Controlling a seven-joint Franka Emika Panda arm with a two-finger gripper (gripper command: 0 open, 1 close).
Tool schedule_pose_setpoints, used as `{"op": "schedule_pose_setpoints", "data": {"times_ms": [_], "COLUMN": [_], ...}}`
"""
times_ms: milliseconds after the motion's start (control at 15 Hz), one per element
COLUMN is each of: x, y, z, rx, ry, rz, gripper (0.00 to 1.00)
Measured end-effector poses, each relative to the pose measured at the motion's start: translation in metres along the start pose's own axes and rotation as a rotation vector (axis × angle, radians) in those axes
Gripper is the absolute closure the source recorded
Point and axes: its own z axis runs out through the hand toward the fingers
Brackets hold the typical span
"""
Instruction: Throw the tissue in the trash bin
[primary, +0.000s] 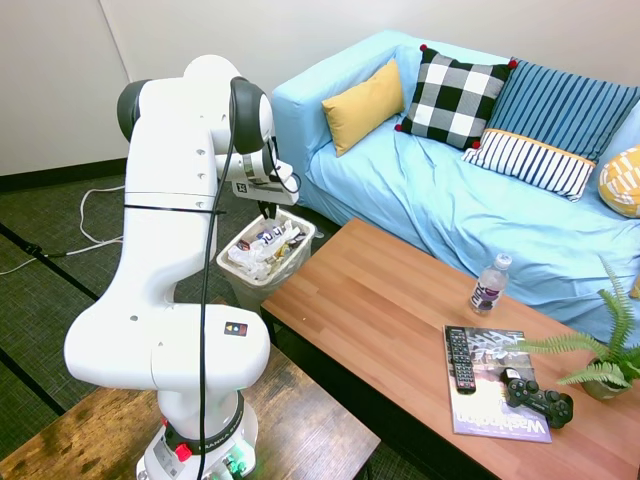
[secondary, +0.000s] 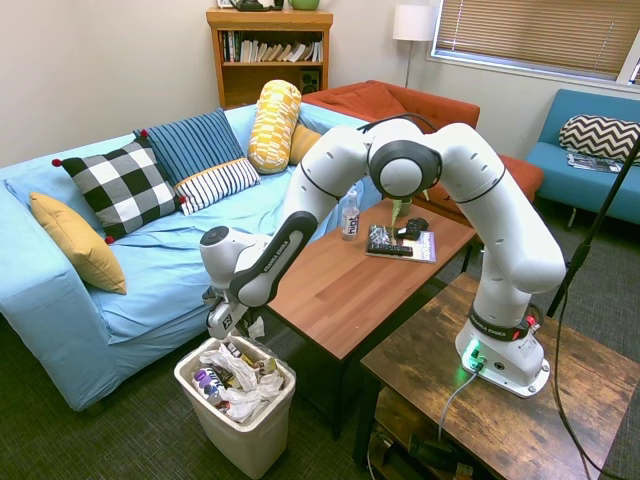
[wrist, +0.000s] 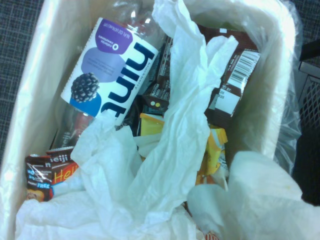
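1 crumpled white tissue (secondary: 256, 327), featherlight, soft and best pinched anywhere on its bulk, pinched in gripper (secondary: 240, 334) clenched just above full white trash bin (secondary: 262, 423) beside wooden coffee table (secondary: 345, 290).

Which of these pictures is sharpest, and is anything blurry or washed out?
Both exterior views are sharp and evenly lit, though the first bends straight edges slightly. The wrist view is softer: the white blob at its lower corner is out of focus, and the pale liner of the trash bin looks washed out, while the bottle label reads clearly.
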Motion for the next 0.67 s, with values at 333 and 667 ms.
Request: {"op": "schedule_pose_setpoints", "data": {"times_ms": [333,667], "x": [-0.008,-0.013], "y": [-0.008,-0.015], "z": [0.007,0.003], "rx": [-0.002,0.003], "ry": [0.001,0.005], "rz": [-0.008,-0.003], "gripper": [0.0,0.0]}}
